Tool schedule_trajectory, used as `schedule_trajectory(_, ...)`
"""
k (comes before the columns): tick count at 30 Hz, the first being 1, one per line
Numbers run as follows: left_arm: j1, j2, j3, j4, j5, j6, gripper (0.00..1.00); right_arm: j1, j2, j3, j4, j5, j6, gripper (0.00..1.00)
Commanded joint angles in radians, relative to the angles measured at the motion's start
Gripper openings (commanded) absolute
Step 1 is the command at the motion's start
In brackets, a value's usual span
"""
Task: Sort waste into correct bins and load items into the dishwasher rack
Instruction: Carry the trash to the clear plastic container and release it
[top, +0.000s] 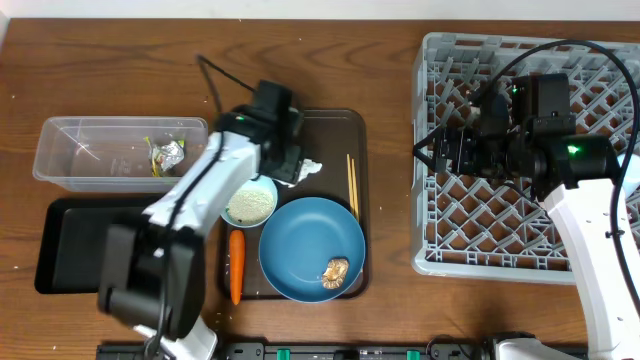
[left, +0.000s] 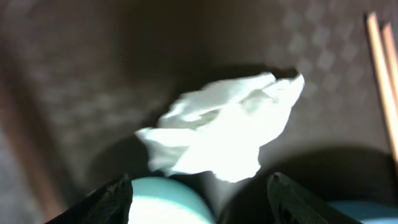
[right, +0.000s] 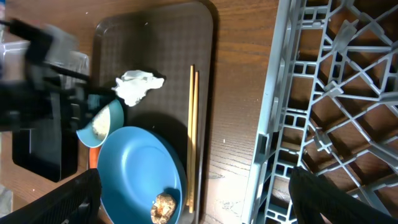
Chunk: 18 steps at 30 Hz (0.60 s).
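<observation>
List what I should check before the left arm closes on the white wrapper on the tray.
1. Left gripper open: ok.
2. White wrapper ahead of that gripper, not gripped: ok.
3. Chopsticks apart from the wrapper: ok.
4. Wrapper not touching the small bowl: cannot tell.
5. Clear tub has room: ok.
6. Right gripper open, empty, by the rack: ok.
</observation>
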Motion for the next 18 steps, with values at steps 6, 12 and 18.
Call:
schedule_trajectory(6,-0.014,0.134,-0.013,0.035,0.019,0.040,0.69,0.021,0.000,0.010,0.001,0.000,-0.013,0.89)
schedule_trajectory(12,-0.014,0.177,-0.012,0.054,0.022,0.040,0.35,0.021,0.000,0.010,0.000,0.000,-0.013,0.89)
schedule_trajectory(18,-0.014,0.121,0.033,0.036,0.019,0.040,0.13,0.021,0.000,0.010,0.000,0.000,-0.014,0.89)
